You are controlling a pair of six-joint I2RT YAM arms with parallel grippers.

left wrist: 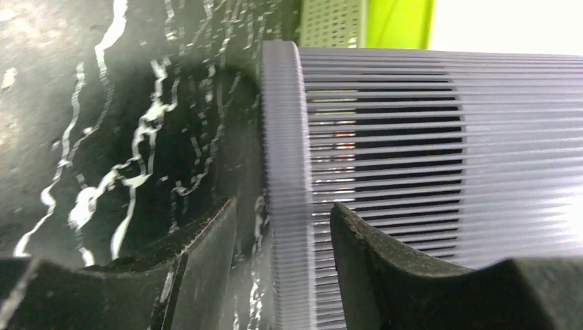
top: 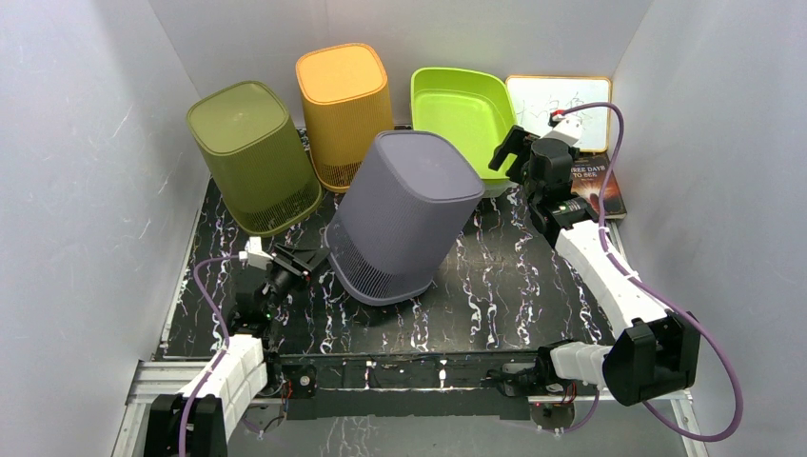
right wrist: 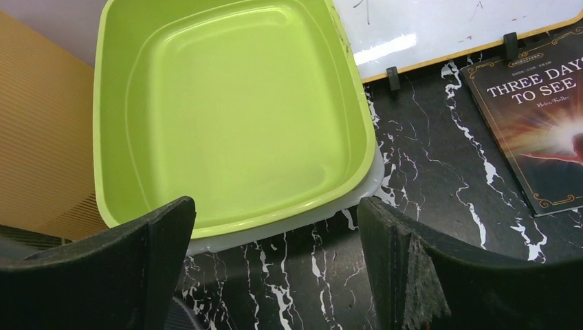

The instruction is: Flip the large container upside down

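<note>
Grey bin (top: pixel 404 214), large, ribbed, slotted near the rim: stands mid-worktop, closed base up and tilted toward the back right, open rim down at the front left. Its base corner reaches close to the tub (top: pixel 462 109) behind it, and its back left side stands just beside the orange bin (top: pixel 344 109). Left end effector (top: pixel 319 259): low at the rim's left edge; in the wrist view its fingers (left wrist: pixel 206 261) straddle the rim of the grey bin (left wrist: pixel 412 137), released, with a slim gap showing on each side. Right end effector (top: pixel 509 152): raised at the back right, apart from the grey bin, fingers (right wrist: pixel 405 261) spread wide over the front edge of the tub (right wrist: pixel 227 103). Worktop (top: pixel 495 286): black marbled; a bare stretch runs from the grey bin's right side to the right arm and along the front edge. Olive bin (top: pixel 252 157): inverted, back left. Whiteboard (top: pixel 561 105) and book (top: pixel 595 186): back right corner.
</note>
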